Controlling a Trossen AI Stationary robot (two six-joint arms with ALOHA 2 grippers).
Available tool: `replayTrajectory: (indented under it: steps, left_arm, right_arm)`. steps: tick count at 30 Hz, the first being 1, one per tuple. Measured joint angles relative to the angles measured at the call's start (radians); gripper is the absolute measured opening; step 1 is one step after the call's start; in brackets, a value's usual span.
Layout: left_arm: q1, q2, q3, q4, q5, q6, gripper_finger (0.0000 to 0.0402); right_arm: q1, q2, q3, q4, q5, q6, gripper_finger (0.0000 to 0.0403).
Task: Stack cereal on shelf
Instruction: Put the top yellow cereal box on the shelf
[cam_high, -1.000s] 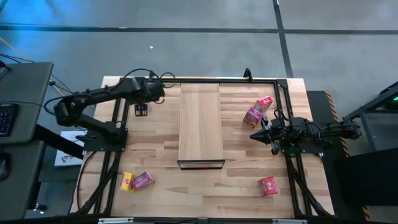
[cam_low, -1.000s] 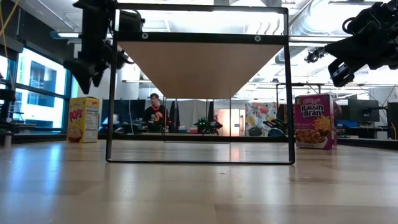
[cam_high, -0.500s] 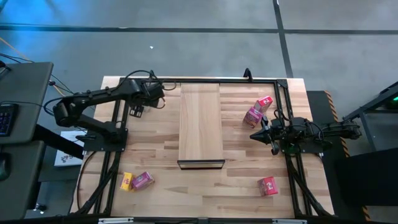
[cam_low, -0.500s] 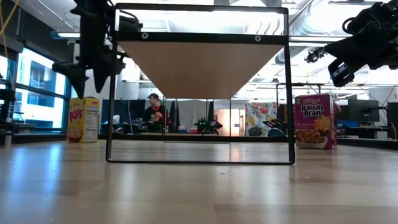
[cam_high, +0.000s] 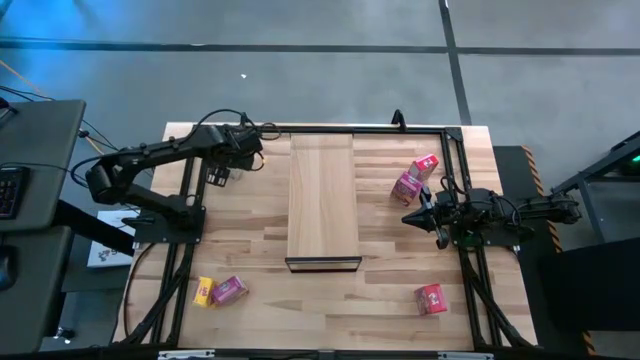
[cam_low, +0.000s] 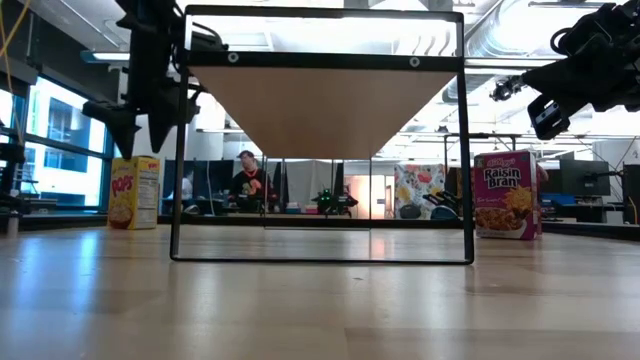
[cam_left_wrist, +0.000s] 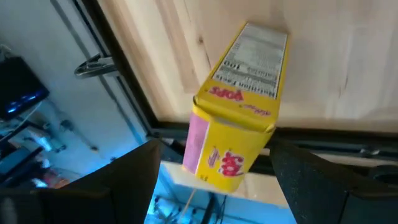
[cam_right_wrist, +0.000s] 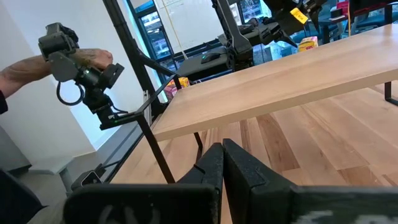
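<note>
A yellow cereal box (cam_left_wrist: 239, 106) stands upright on its bottom end on the table near the far left corner; the low view shows it too (cam_low: 135, 192). My left gripper (cam_low: 150, 125) hangs open above it, one finger on either side, apart from it. The shelf (cam_high: 322, 200) is a pale board raised on a black frame in the table's middle. My right gripper (cam_high: 408, 218) waits shut at the right, level, holding nothing. Other cereal boxes lie on the table: yellow (cam_high: 203, 291) and pink (cam_high: 229, 290) near left, pink (cam_high: 407, 186) and red (cam_high: 426, 165) far right, red (cam_high: 431, 298) near right.
The black frame's posts and rails (cam_low: 178, 150) stand close beside my left gripper. A person's hand (cam_right_wrist: 87, 59) with a dark handle shows beyond the table in the right wrist view. Bare tabletop lies in front of the shelf.
My left gripper has rolled about its own pointing line above the yellow box, staying open. The box and my right arm have kept still.
</note>
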Motion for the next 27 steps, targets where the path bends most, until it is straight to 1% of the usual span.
replayTrajectory:
  steps: [3, 9, 17, 22, 25, 27]
  left_arm:
    - [0.025, 0.000, 0.000, 0.000, 0.051, 0.005, 0.0294]
    - [0.055, 0.000, -0.047, 0.023, 0.033, 0.041, 0.0294]
    - [0.066, 0.000, -0.138, 0.136, 0.030, 0.092, 0.0294]
    - [0.065, 0.000, -0.156, 0.156, 0.029, 0.094, 0.0292]
    - [0.065, 0.000, -0.157, 0.163, 0.021, 0.095, 0.0277]
    - [0.065, 0.000, -0.157, 0.171, 0.014, 0.095, 0.0255]
  right_arm:
    - [0.000, 0.000, 0.000, 0.000, 0.000, 0.000, 0.0000]
    - [0.000, 0.000, 0.000, 0.000, 0.000, 0.000, 0.0000]
    - [0.000, 0.000, 0.000, 0.000, 0.000, 0.000, 0.0000]
    - [0.000, 0.000, 0.000, 0.000, 0.000, 0.000, 0.0000]
    - [0.000, 0.000, 0.000, 0.000, 0.000, 0.000, 0.0000]
    - [0.000, 0.000, 0.000, 0.000, 0.000, 0.000, 0.0000]
